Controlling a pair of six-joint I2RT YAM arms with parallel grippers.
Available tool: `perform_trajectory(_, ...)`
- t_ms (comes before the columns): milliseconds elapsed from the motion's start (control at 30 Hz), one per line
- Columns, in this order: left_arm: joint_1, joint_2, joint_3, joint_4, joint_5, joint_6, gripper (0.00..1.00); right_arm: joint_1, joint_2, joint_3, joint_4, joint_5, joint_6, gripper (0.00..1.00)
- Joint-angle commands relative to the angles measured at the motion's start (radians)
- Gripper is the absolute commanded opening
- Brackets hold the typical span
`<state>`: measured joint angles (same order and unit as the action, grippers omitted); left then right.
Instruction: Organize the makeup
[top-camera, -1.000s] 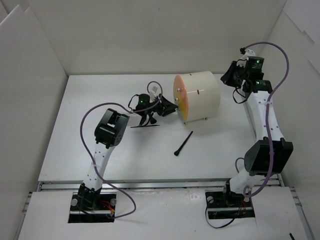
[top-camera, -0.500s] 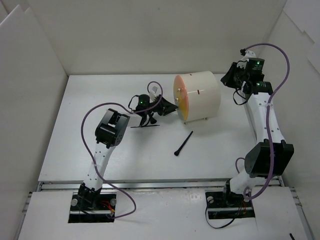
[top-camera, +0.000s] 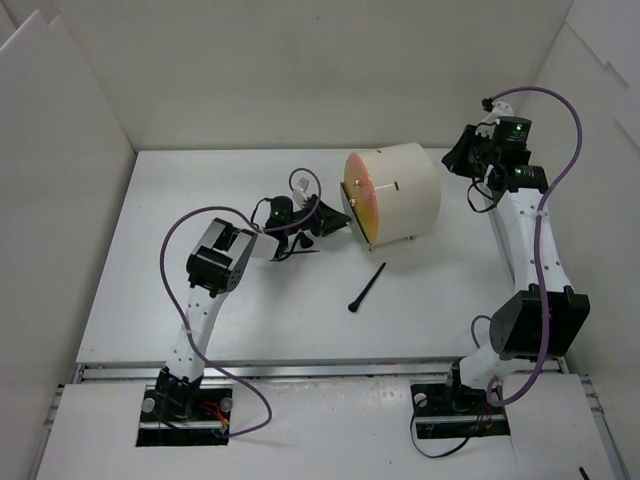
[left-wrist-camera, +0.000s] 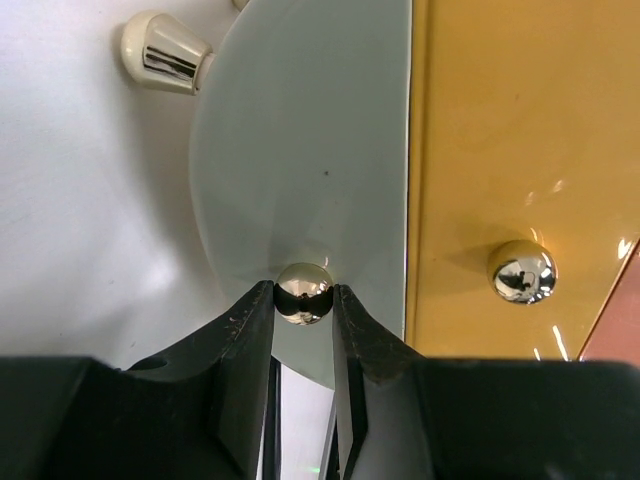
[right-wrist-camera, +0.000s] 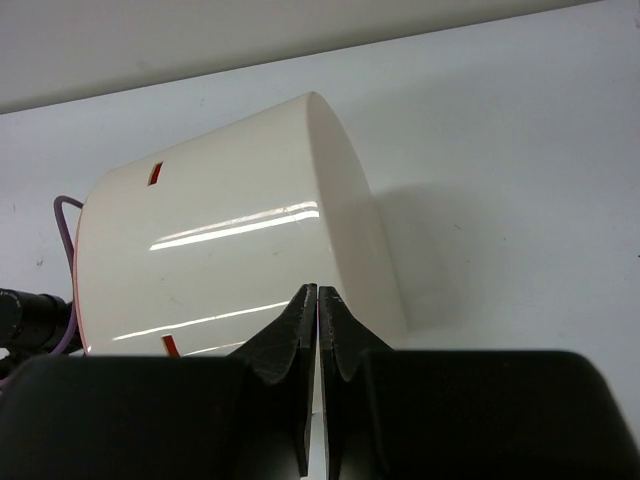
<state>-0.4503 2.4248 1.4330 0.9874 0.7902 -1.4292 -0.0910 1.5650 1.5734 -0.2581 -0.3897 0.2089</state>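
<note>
A thin black brush (top-camera: 367, 287) lies alone on the table, in front of the cream cylinder (top-camera: 405, 190). Another thin black piece of makeup (top-camera: 291, 251) lies under my left wrist. My left gripper (top-camera: 337, 213) is at the cylinder's orange front, shut on a small chrome knob (left-wrist-camera: 303, 292) of a pale drawer front (left-wrist-camera: 300, 150). Beside it is an orange drawer front (left-wrist-camera: 520, 130) with its own knob (left-wrist-camera: 521, 271). My right gripper (right-wrist-camera: 317, 292) is shut with nothing in it, its tips in the air, clear of the cylinder's rear end (right-wrist-camera: 345, 200).
The cylinder lies on its side on short feet (left-wrist-camera: 160, 52). White walls (top-camera: 70, 150) enclose the table on the left, back and right. The right arm (top-camera: 525, 230) runs along the right wall.
My left gripper has shut on the knob and shifted a little to the left, and the pale drawer front has come slightly left with it. The right arm has barely moved.
</note>
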Motion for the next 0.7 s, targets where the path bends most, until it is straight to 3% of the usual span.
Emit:
perform_trajectory(0, 0.021, -0.104, -0.006, 0.082, 0.044, 0.012, 0.0, 0.014, -0.072, 0.002, 0.045, -0.037, -0.006, 0.01)
perform_trajectory(300, 0.039, -0.15, -0.054, 0.051, 0.063, 0.049, 0.0, 0.142, -0.125, -0.015, 0.043, 0.02, -0.071, 0.0)
perform_trajectory(667, 0.082, -0.231, -0.178, 0.045, 0.083, 0.085, 0.0, 0.169, -0.158, -0.044, 0.043, 0.049, -0.078, 0.0)
